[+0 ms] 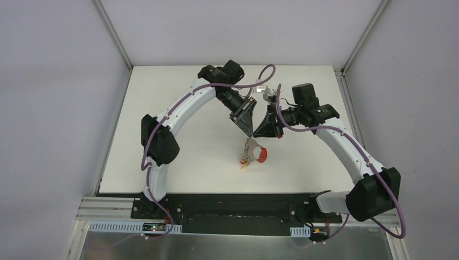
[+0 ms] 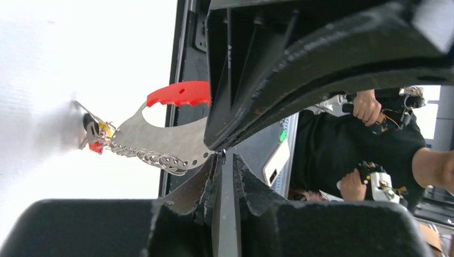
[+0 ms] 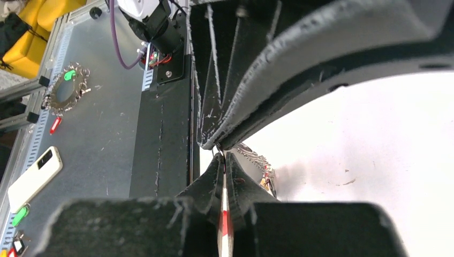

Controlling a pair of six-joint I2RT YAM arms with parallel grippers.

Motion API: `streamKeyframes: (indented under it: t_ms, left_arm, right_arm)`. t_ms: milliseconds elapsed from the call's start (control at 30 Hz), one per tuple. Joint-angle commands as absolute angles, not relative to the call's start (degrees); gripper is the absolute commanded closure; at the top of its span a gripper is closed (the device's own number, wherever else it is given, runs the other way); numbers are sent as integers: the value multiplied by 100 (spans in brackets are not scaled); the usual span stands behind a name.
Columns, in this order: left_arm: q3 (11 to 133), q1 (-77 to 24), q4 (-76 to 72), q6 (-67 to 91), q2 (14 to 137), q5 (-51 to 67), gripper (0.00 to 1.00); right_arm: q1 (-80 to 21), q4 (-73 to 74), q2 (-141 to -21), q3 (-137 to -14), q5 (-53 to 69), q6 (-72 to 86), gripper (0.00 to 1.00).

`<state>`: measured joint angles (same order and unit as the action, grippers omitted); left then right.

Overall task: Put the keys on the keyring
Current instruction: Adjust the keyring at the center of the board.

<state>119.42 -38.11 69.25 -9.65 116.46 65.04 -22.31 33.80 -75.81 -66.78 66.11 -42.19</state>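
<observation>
left arm (image 1: 181,105): climbs from its base at the near left and bows over the left side of the table (image 1: 162,135). Elbow at the far side, wrist doubled back toward the near edge and tipped down at centre.
right arm (image 1: 346,143): near mirror of the other. Sweeps up from the near right, elbow far, wrist pointing left and down.
meeting point: the two tools sit nose to nose over mid-table, tips just beside each other.
left gripper (image 2: 220,154): jaws narrow, nearly together. The keyring's grey edge reaches the tips, but I cannot tell whether it is pinched.
right gripper (image 3: 220,150): jaws pressed together at the keyring's clip edge, a bit of wire showing right at the tips.
keyring (image 1: 255,151): just nearside of both tips, held tilted.
red half (image 2: 179,93): raised, clear of the fingers.
grey half (image 2: 155,140): runs into the tips, with the clips (image 2: 163,159) in a row along its lower edge.
keys (image 2: 95,136): bunched at the ring's low end, away from the tips and hanging above the table. Red and yellow tags show.
</observation>
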Motion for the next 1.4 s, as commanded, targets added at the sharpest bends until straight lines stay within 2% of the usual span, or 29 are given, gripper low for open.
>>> streamKeyframes:
  t_ms: [0, 233, 433, 533, 867, 1100, 1367]
  left_arm:
    - [12025, -3749, 6526, -838, 11101, 6619, 83]
    - [11665, -3543, 5573, -393, 10737, 6444, 66]
    - [10456, -3463, 3555, 289, 9928, 5719, 60]
    - [10073, -3463, 2935, 523, 9727, 5437, 59]
    - [9545, -3356, 2474, 892, 9723, 5032, 63]
    - [8844, -3060, 1330, 1884, 9620, 5412, 66]
    - [8321, -3059, 238, 2686, 9642, 5868, 66]
  right_arm:
    - [-2085, 2623, -7438, -6611, 6790, -3507, 100]
    - [-1863, 1795, -7358, -6420, 6803, -2555, 100]
    - [-1705, 450, -7398, -6101, 6651, -1107, 100]
    - [-1672, -41, -7419, -5930, 6586, -644, 100]
    - [-1594, -1782, -7471, -5276, 6516, 802, 100]
    - [-1489, -2931, -7520, -4922, 6367, 1640, 100]
    - [-1410, -3458, -7635, -4783, 6284, 2093, 100]
